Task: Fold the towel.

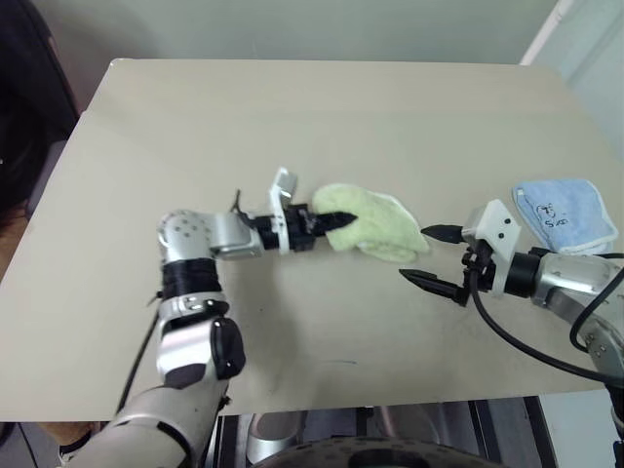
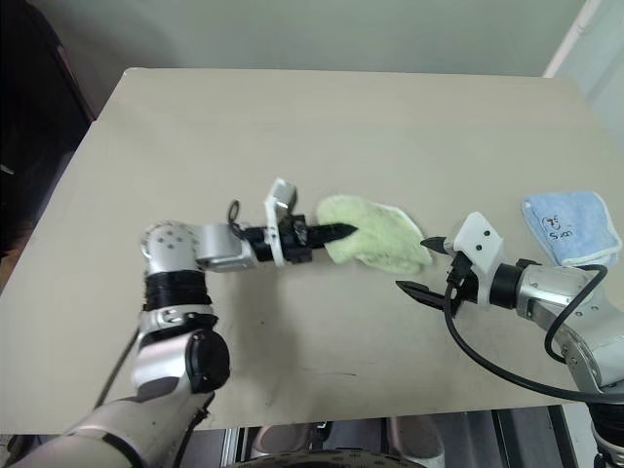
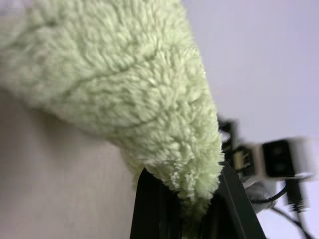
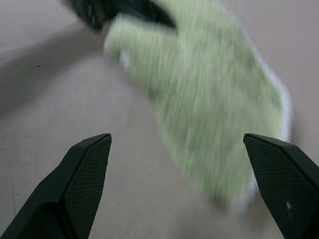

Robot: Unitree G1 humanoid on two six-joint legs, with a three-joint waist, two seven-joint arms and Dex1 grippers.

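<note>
The left gripper (image 1: 336, 218), jaws clamped on the towel (image 1: 375, 222), lifts it, already folded, by its left end. The right gripper (image 1: 429, 255), just beside the towel, has jaws apart. Next, carry the folded towel to the far left of the table.

- Looks like a robot test room or lab, not a home.
- Plain beige table (image 1: 292, 117) with a bare top, standing against a blank pale wall (image 1: 292, 24).
- Only a light green towel (image 1: 375, 222) and a small blue cloth (image 1: 565, 214) laid out, like trial props.
- Exposed black cables (image 2: 487, 366) running along the robot arm.
- Metal frame parts (image 1: 292, 434) under the table's near edge.
- White door or window frame (image 1: 546, 29) at the far right corner.
</note>
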